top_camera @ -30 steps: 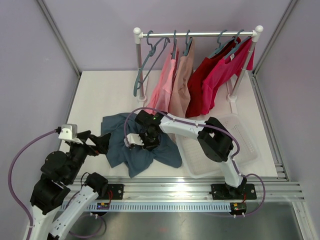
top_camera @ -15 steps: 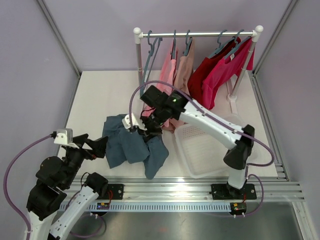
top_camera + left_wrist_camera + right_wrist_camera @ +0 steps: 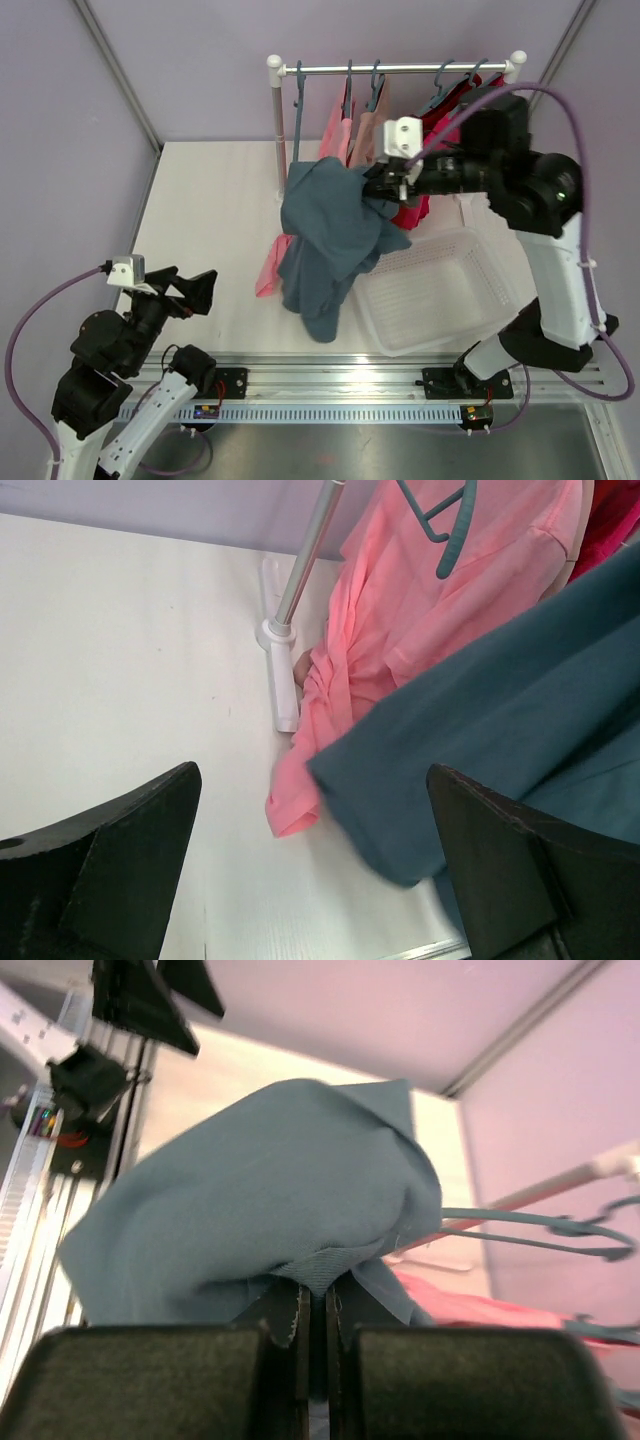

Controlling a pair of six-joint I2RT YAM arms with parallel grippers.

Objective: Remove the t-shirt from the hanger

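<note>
Each arm is white tubing between chunky black joints, the left arm (image 3: 135,430) and the right arm (image 3: 562,270) alike, with a looping purple cable (image 3: 62,287), a small white camera box (image 3: 128,269) and matte black wedge-shaped fingers (image 3: 115,865).

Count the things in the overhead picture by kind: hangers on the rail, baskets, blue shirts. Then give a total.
Hangers: 5
Basket: 1
Blue shirt: 1
Total: 7
</note>
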